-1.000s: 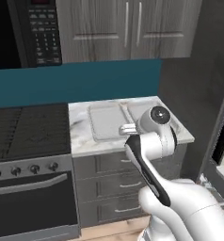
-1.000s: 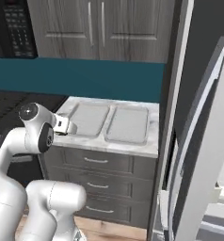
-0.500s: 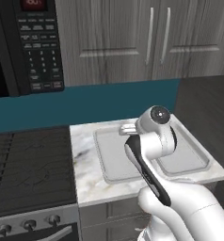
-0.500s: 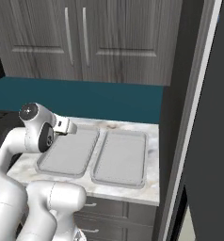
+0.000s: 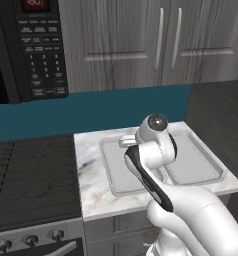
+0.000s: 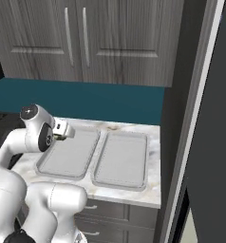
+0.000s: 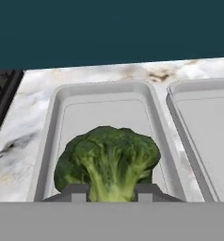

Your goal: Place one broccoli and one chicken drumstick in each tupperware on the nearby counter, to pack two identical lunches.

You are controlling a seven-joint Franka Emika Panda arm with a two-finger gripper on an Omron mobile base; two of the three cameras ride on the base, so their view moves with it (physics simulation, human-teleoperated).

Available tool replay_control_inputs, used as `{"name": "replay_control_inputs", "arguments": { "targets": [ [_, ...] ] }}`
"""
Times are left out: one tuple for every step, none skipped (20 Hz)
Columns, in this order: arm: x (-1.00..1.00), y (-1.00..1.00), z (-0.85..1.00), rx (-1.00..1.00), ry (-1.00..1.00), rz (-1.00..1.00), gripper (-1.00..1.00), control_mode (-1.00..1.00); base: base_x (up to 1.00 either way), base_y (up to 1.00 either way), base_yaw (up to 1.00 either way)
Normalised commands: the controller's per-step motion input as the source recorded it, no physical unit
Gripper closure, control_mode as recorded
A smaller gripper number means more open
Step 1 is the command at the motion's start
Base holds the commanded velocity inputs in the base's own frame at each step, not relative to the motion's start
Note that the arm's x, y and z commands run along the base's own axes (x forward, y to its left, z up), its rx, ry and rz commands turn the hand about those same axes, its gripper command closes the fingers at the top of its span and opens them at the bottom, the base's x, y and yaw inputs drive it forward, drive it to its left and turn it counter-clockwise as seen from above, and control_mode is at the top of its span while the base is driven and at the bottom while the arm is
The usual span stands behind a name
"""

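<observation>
Step in hand: carrying the first broccoli (image 7: 108, 162) to the tupperware. The pincer (image 7: 108, 192) is clamped on the broccoli stalk, floret pointing away from the hand, both finger tips pressed against the stem base.

Where things sit relative to the pincer:
- Near tupperware (image 7: 104, 110) lies directly ahead of and below the pincer; the broccoli hangs over its near half, not touching the floor as far as I can judge.
- Second tupperware (image 7: 208, 127) is just to the side of the first, rims nearly touching. Both look bare inside.
- Both sit on the marble worktop (image 7: 20, 127); black stovetop (image 7: 1, 96) is off to the other side.
- No drumstick anywhere in these views.

In the right base view the pincer (image 6: 62, 133) hovers at the far-left corner of the left-hand tupperware (image 6: 70, 154), above the rim.

Next move, my read: lower a bit more over the tray centre, then release. Rim is low and the tray is wide, so tolerance is generous; main risk is the head rolling once dropped.

Versus the oldest views: the base has driven in toward the worktop, so both trays now loom much larger and the whole scene has shifted. Arm pose relative to the base looks about the same.
</observation>
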Motion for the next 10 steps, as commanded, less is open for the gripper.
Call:
{"name": "replay_control_inputs", "arguments": {
  "targets": [
    [0.13,0.10,-0.44,0.00,0.07,0.00,1.00,-1.00,0.00,0.00,0.00],
    [0.12,0.10,-0.53,0.00,0.04,0.00,1.00,-1.00,0.00,0.00,0.00],
    [0.15,0.07,-0.59,0.00,0.01,0.00,1.00,-1.00,0.00,0.00,0.00],
    [0.18,0.02,-0.59,0.00,0.01,0.00,1.00,-1.00,0.00,0.00,0.00],
    [0.23,0.00,-0.46,0.00,0.07,0.00,1.00,-1.00,0.00,0.00,0.00],
    [0.23,0.00,-0.42,0.00,0.06,0.00,1.00,-1.00,0.00,0.00,0.00],
    [0.22,0.00,-0.44,0.00,0.03,0.00,1.00,-1.00,0.00,0.00,0.00],
    [0.22,0.00,-0.45,0.00,0.01,0.00,1.00,-1.00,0.00,0.00,0.00],
    [0.25,0.00,-0.45,0.00,0.00,0.00,1.00,-1.00,0.00,0.00,0.00],
    [0.27,0.00,-0.41,0.00,0.00,0.00,1.00,-1.00,0.00,0.00,0.00]
  ]
}}
